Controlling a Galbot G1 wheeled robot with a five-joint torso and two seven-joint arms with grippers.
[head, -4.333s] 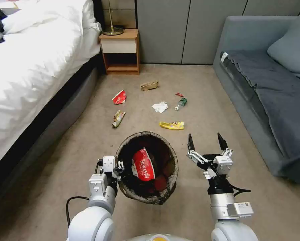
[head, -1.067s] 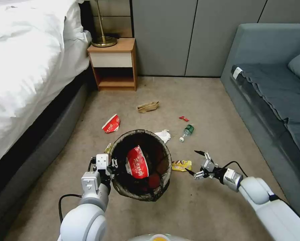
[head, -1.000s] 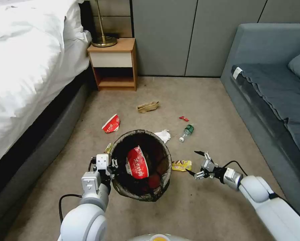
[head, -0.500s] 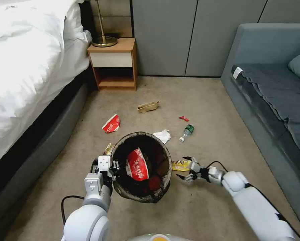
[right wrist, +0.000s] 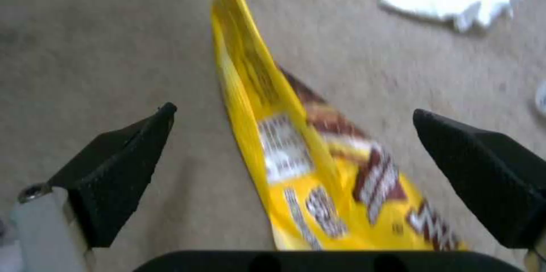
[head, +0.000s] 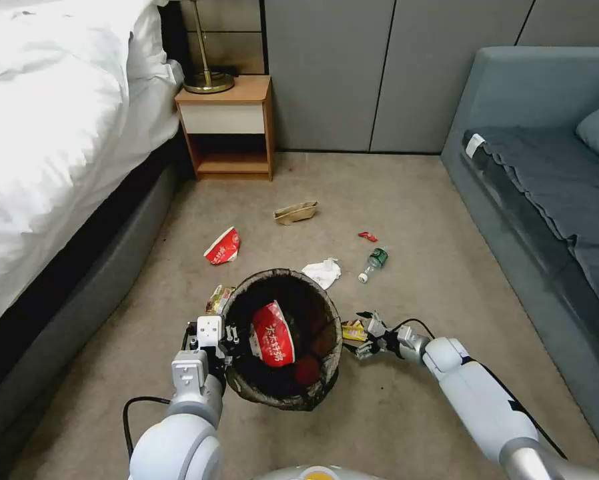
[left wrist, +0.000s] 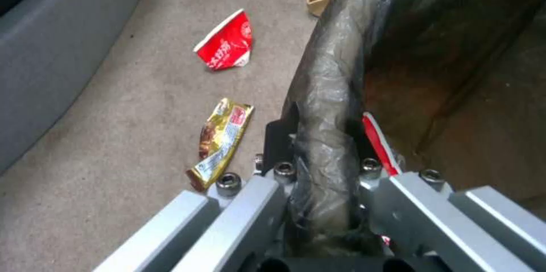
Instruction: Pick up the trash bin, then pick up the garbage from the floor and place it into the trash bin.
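Right gripper (head: 361, 333) spread over the yellow wrapper (right wrist: 318, 178)

Left gripper (left wrist: 318, 178) clamps the bin (head: 281, 393) rim at its 9 o'clock; the wrapper lies on the carpet at the bin's 3 o'clock, between the parted fingers (right wrist: 114, 169).

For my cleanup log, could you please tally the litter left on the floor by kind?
Snack wrappers: 2, yellow, gold
Red-and-white paper cups: 1
Tissues: 1
Green bottles: 1
Tan paper pieces: 1
Small red scraps: 1
Total: 7
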